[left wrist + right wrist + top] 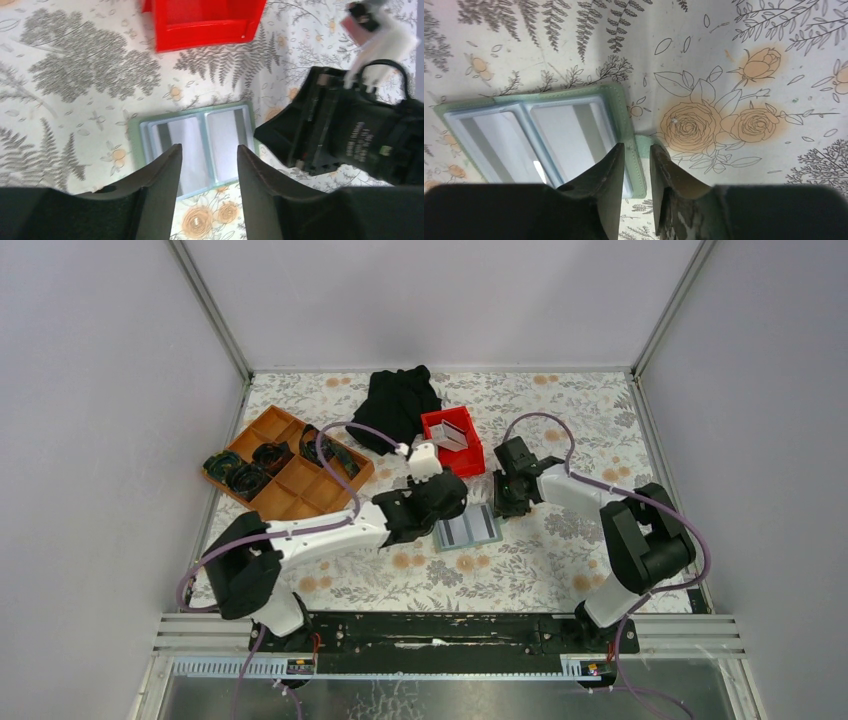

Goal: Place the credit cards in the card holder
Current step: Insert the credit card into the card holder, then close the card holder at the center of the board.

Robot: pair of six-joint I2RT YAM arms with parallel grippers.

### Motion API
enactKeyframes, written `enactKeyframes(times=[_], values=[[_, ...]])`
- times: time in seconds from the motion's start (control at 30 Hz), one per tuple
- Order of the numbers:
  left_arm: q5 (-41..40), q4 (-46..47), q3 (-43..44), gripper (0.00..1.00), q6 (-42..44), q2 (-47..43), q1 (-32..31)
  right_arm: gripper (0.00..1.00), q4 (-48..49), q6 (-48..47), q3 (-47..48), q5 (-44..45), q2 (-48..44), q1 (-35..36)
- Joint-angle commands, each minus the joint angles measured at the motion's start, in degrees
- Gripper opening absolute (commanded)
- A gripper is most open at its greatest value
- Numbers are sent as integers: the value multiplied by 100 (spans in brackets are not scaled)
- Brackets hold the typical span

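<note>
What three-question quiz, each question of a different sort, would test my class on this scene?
1. True or false: the grey-green folding card holder lies open on the table.
2. Which one contains a light grey credit card? A) red plastic bin B) orange compartment tray C) black cloth
3. Fill in: the left end effector has its fingers ____ above the card holder.
Key: 1 true; 2 A; 3 open.

Bright, even light throughout; soft shadows, wrist views slightly blurred up close.
</note>
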Motion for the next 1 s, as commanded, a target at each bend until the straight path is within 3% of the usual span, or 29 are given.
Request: enactKeyframes(times=[0.0, 0.2, 0.47, 0.67, 0.97], values=[[-263, -691, -540, 55, -465, -447, -47, 34, 256, 144, -69, 209, -552, 69], [244, -513, -1395, 64, -630, -1019, -41, 38, 64, 382, -119, 309, -1110, 126], [835, 741, -2599, 68, -701, -1386, -45, 46, -338, 1020, -801, 359, -1923, 430], [891, 1226, -2702, 71, -413, -1261, -43, 57, -109, 1105, -1297, 327, -2153, 484], [910, 1675, -2426, 73, -378, -668, -43, 58, 424, 948, -1549, 182, -1748, 486]])
